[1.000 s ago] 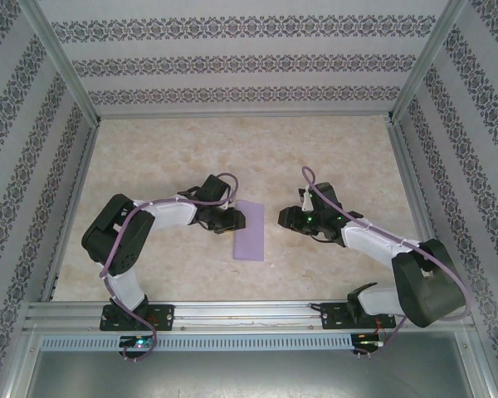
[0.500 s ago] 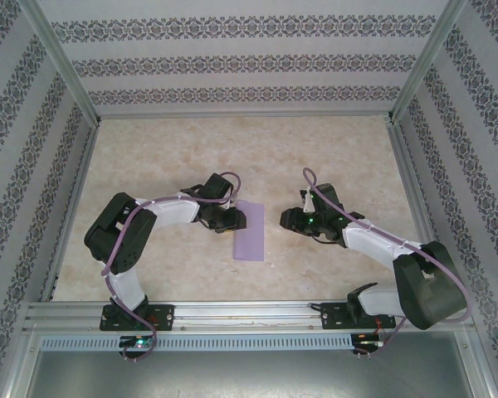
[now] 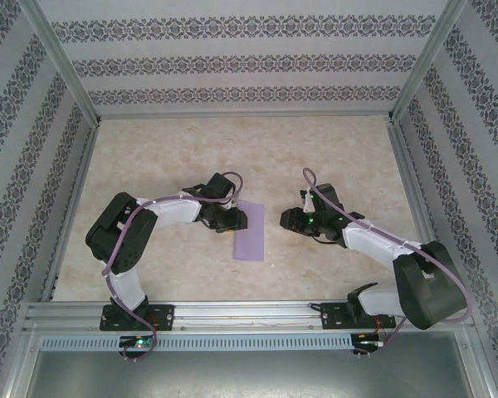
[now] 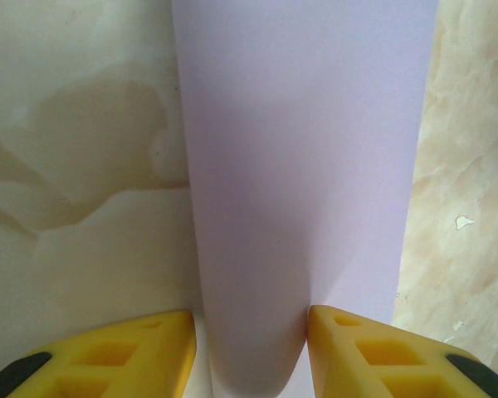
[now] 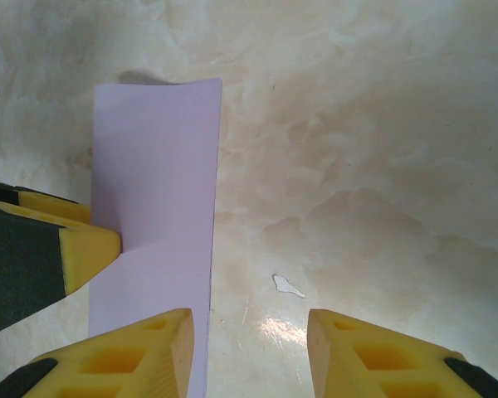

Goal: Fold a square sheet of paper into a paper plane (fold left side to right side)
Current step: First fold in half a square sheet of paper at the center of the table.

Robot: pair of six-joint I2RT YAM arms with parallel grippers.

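The square sheet of paper [image 3: 250, 234] lies folded in half as a narrow lavender strip on the marble table. My left gripper [image 3: 236, 218] is at the strip's left long edge near its middle. In the left wrist view the paper [image 4: 307, 166] runs away from the camera, and its rounded fold bulges up between the two yellow fingers of my left gripper [image 4: 251, 348], which stand apart. My right gripper [image 3: 286, 220] hovers open just right of the strip. In the right wrist view its [image 5: 251, 348] left finger overlaps the paper's [image 5: 153, 191] right edge, with bare table between the fingers.
Patterned walls and metal frame posts [image 3: 75, 91] enclose the table on three sides. A rail [image 3: 249, 313] runs along the near edge by the arm bases. A small white chip [image 5: 289, 287] marks the table surface near my right gripper.
My left gripper has stayed at the paper's left edge and its fingers have parted slightly. The paper and my right arm have hardly moved.
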